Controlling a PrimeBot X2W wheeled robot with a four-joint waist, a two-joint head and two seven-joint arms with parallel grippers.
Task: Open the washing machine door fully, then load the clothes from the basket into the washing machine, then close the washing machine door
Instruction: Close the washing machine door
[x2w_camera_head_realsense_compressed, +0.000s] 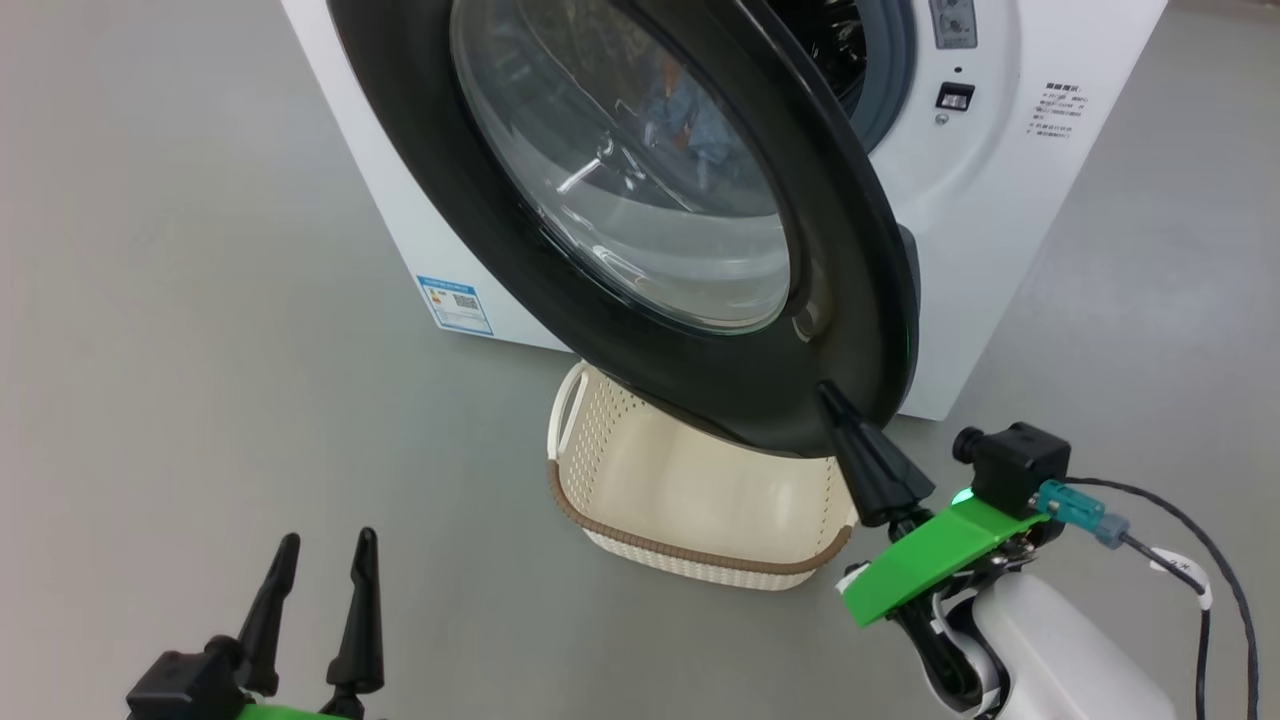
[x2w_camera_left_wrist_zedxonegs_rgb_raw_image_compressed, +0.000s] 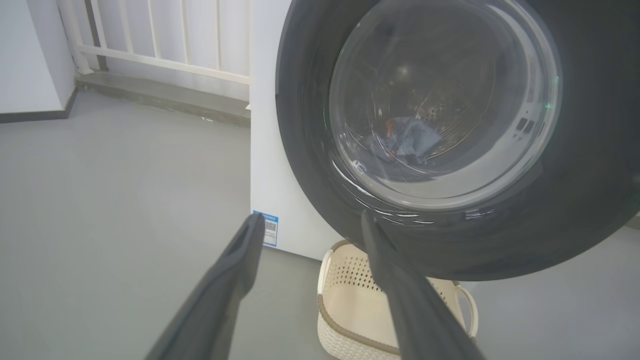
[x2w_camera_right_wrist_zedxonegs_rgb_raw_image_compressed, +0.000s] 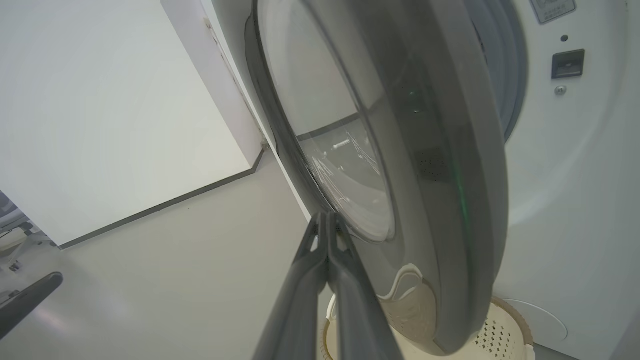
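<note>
Here, the washing machine door (x2w_camera_head_realsense_compressed: 620, 180) is touched at its lower rim by the empty, tight-closed right gripper (x2w_camera_head_realsense_compressed: 835, 405), while the left gripper (x2w_camera_head_realsense_compressed: 328, 540) is held spread and empty.

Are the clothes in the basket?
No, the clothes lie inside the washing machine, seen through the washing machine door; the basket looks bare.

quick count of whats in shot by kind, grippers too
washing machine: 1
washing machine door: 1
basket: 1
clothes bundle, seen through the door's glass: 1
blue label sticker: 1
grippers: 2 (left gripper open, right gripper shut)
total: 7
</note>
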